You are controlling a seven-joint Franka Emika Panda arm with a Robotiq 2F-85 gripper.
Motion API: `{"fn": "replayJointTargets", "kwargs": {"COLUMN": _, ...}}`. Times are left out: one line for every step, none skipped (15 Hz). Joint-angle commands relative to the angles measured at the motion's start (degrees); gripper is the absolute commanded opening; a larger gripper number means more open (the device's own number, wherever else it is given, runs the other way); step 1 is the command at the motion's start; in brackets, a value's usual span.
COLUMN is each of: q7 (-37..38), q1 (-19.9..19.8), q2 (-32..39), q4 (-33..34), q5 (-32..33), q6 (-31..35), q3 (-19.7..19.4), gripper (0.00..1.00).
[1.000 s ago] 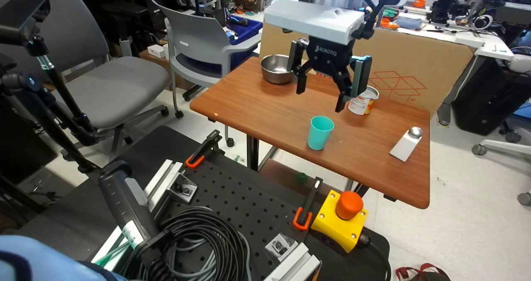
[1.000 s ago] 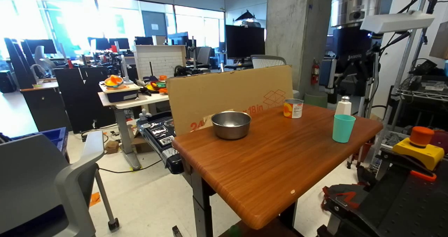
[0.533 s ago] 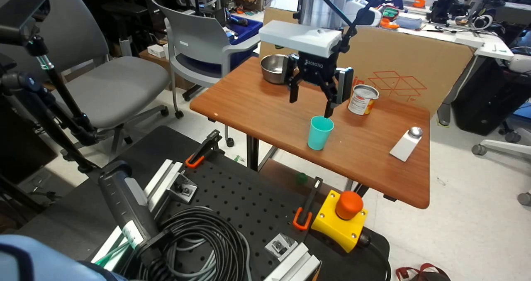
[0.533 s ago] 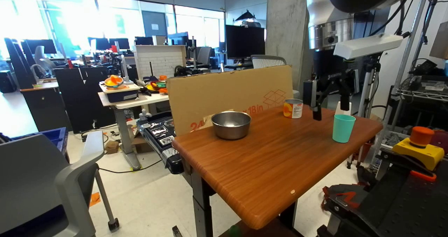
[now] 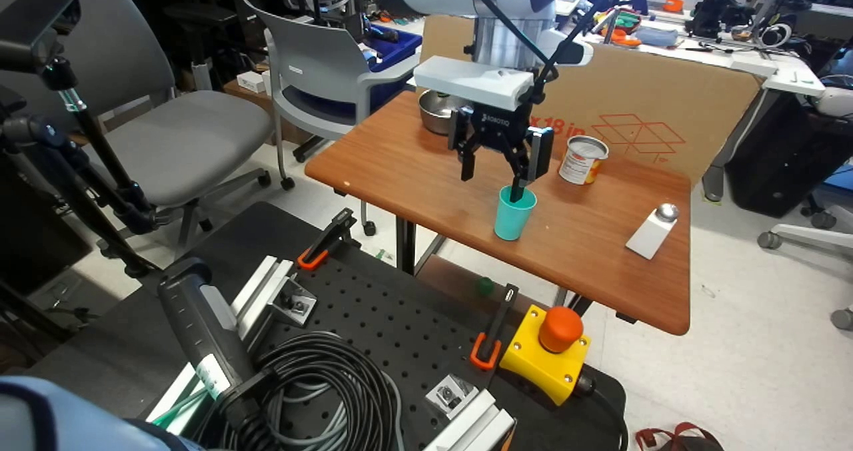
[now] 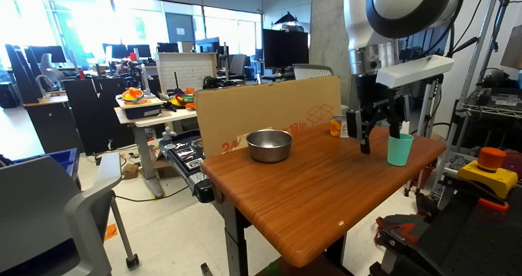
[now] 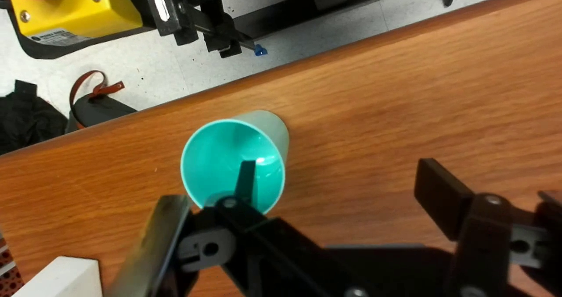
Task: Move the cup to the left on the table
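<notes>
Gripper (image 5: 492, 186) sits spread above the table (image 5: 420, 171), upright cup (image 5: 512, 223) near the long edge under one finger, tip at or just inside its mouth, other finger outside, one cup wall between them.

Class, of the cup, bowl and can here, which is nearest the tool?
The teal cup: one finger of the tool is at its mouth; the metal bowl and labelled can stand apart.

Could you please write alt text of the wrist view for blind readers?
Open gripper above a wooden table, one fingertip inside an upright teal cup, the other outside it. A yellow box shows at upper left.
</notes>
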State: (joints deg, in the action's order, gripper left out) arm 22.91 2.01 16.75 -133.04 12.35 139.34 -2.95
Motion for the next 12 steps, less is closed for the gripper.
{"fn": "replayJointTargets", "kwargs": {"q7": 1.82, "q1": 1.86, "q2": 1.96, "q4": 1.98, "q5": 1.00, "q6": -0.99, "q3": -1.51, "gripper": 0.60}}
{"fn": "replayJointTargets", "kwargs": {"q7": 1.77, "q1": 1.87, "q2": 1.92, "q4": 2.16, "q5": 0.55, "q6": -1.22, "q3": -1.60, "gripper": 0.51}}
{"fn": "replayJointTargets", "kwargs": {"q7": 1.61, "q1": 1.77, "q2": 1.76, "q4": 2.30, "q5": 0.06, "q6": -1.35, "q3": -1.67, "gripper": 0.45}}
{"fn": "replayJointTargets", "kwargs": {"q7": 1.29, "q1": 1.45, "q2": 1.30, "q4": 2.39, "q5": -0.87, "q6": -1.88, "q3": -1.62, "gripper": 0.36}}
{"fn": "replayJointTargets", "kwargs": {"q7": 0.95, "q1": 1.18, "q2": 0.89, "q4": 2.47, "q5": -1.62, "q6": -2.33, "q3": -1.60, "gripper": 0.29}}
{"fn": "replayJointTargets", "kwargs": {"q7": 0.46, "q1": 0.82, "q2": 0.37, "q4": 2.54, "q5": -2.49, "q6": -2.92, "q3": -1.58, "gripper": 0.20}}
{"fn": "replayJointTargets", "kwargs": {"q7": 0.38, "q1": 0.58, "q2": -0.01, "q4": 2.67, "q5": -3.26, "q6": -3.55, "q3": -1.63, "gripper": 0.14}}
{"fn": "replayJointTargets", "kwargs": {"q7": -0.12, "q1": 0.19, "q2": -0.52, "q4": 2.83, "q5": -4.53, "q6": -4.44, "q3": -1.55, "gripper": 0.05}}
{"fn": "replayJointTargets", "kwargs": {"q7": -0.63, "q1": -0.23, "q2": -1.20, "q4": 2.88, "q5": -5.93, "q6": -5.52, "q3": -1.43, "gripper": 0.01}}
{"fn": "replayJointTargets", "kwargs": {"q7": -0.88, "q1": -0.55, "q2": -1.77, "q4": 3.00, "q5": -7.20, "q6": -6.54, "q3": -1.35, "gripper": 0.00}}
{"fn": "replayJointTargets", "kwargs": {"q7": -1.04, "q1": -0.66, "q2": -2.80, "q4": 2.88, "q5": -8.09, "q6": -7.57, "q3": -1.28, "gripper": 0.00}}
{"fn": "replayJointTargets", "kwargs": {"q7": -0.95, "q1": -0.57, "q2": -3.71, "q4": 2.68, "q5": -8.41, "q6": -8.43, "q3": -1.25, "gripper": 0.00}}
